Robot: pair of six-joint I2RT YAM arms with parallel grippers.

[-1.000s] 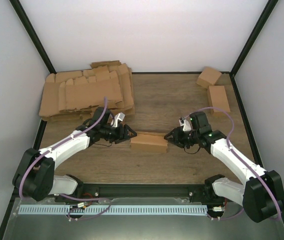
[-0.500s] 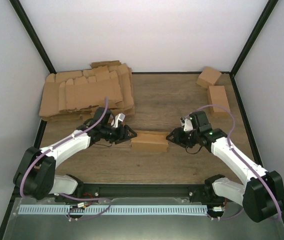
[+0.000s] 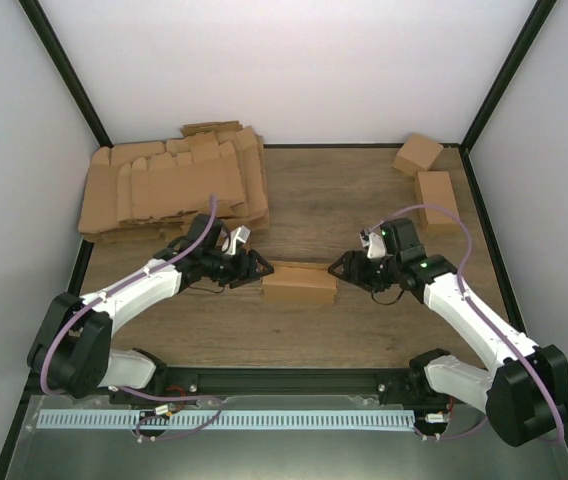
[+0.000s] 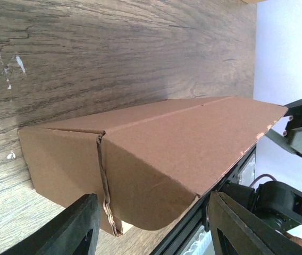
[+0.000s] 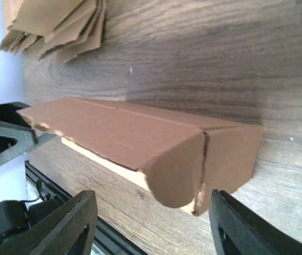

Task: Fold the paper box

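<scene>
Spreading its jaws wider, the right gripper frees the paper box's right end, the left gripper gaping at the other, box resting mid-table, folding apparently almost done.

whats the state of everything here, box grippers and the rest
paper box: folded into an oblong box, lid flap over the top, its near edge seemingly not fully tucked
left gripper: open, at the box's left end, not clamping
right gripper: open, at the box's right end
pile of flat blanks: unfolded, stacked far left
two small boxes: folded shut, far right
</scene>
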